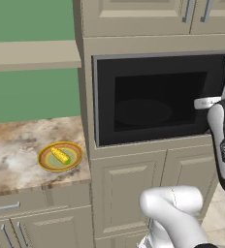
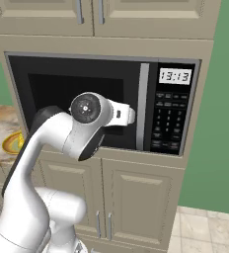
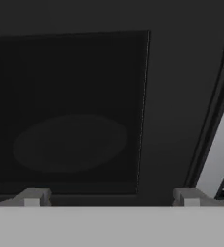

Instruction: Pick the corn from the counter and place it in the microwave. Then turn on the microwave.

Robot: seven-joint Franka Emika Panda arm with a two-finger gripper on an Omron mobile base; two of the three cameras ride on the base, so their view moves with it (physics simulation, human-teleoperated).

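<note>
The microwave (image 2: 106,106) is the biggest thing here: one black built-in unit with a dark glass door that is closed, a long silver handle (image 2: 143,106) running upright beside the door, and one button panel (image 2: 168,123) at the right under a clock display (image 2: 175,76). Through the glass a round turntable (image 3: 70,142) shows dimly. It sits in beige cabinets (image 1: 129,193) — two doors below it and two above.

To its left lies one stretch of marbled beige-brown counter (image 1: 17,150) with a tan edge, over drawers. On the counter rests one round plate (image 1: 60,156), green with a yellow rim, near the cabinet side.

The corn (image 1: 59,155) lies on that plate — a single small yellow cob with a green tip at its lower right end, lying at a slant.

The gripper (image 3: 111,198) faces the microwave door near the handle side, its two fingertips (image 3: 34,197) set wide apart and holding nothing. It is well apart from the corn.
</note>
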